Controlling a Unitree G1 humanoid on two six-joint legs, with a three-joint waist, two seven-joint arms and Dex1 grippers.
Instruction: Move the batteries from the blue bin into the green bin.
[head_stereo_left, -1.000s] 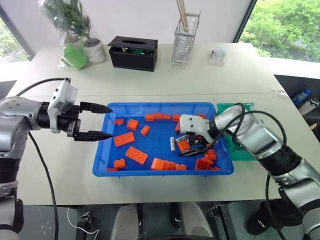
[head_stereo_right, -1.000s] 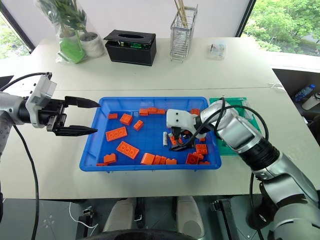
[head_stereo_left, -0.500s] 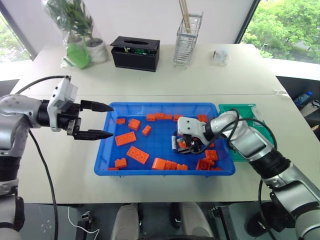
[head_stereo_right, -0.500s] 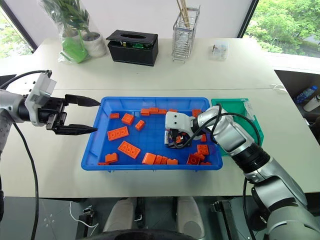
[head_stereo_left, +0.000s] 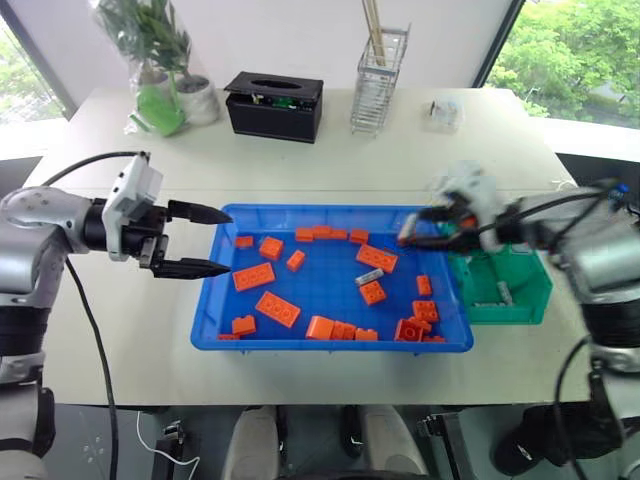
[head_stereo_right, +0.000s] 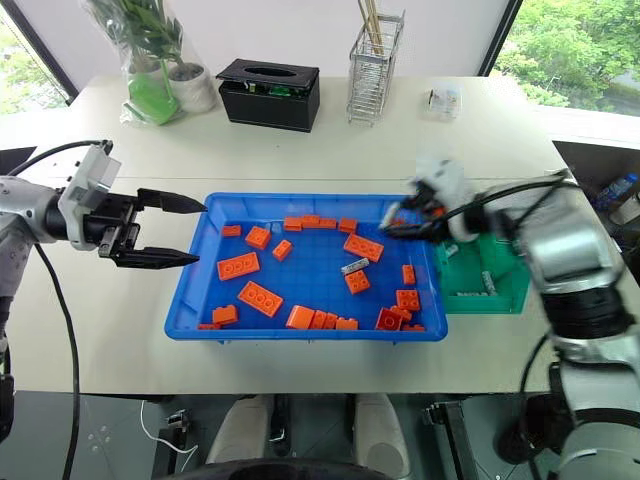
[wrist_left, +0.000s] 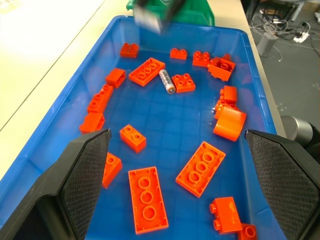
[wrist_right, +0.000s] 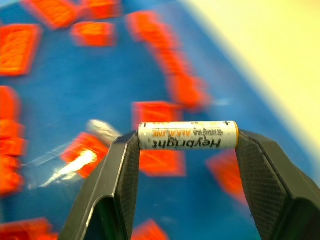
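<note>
The right hand (wrist_right: 186, 137) is pinching a battery (wrist_right: 187, 135) end to end between its two black fingers (wrist_right: 120, 165), the printed label facing the wrist camera. In the head views this hand (head_stereo_left: 428, 228) is hovering at centre right of the frame, above the right end of the blue bin (head_stereo_left: 213, 290), close to the bin's far right corner and just beside the green bin (head_stereo_left: 535, 290). The hand is blurred there, so the battery itself cannot be made out in those views.

A second battery (head_stereo_left: 369, 277) is lying on the floor of the blue bin, right of centre, tilted, just above a small orange brick (head_stereo_left: 372, 293) and below a longer orange brick (head_stereo_left: 377, 258). The left wrist view is showing the same battery (wrist_left: 167, 81) beside that small brick (wrist_left: 184, 82). More orange bricks are lying scattered across the bin floor, with a row along the near rim.

The green bin is sitting on the desk (head_stereo_left: 330, 165) directly against the right end of the blue bin, at middle right of the frame. Pale grey pieces (head_stereo_left: 504, 293) are lying on its floor; they look like batteries, though they are too small to be sure.

The left hand (head_stereo_left: 195, 240) is hanging at middle left of the frame, just off the left end of the blue bin, its fingers spread wide and holding nothing.
</note>
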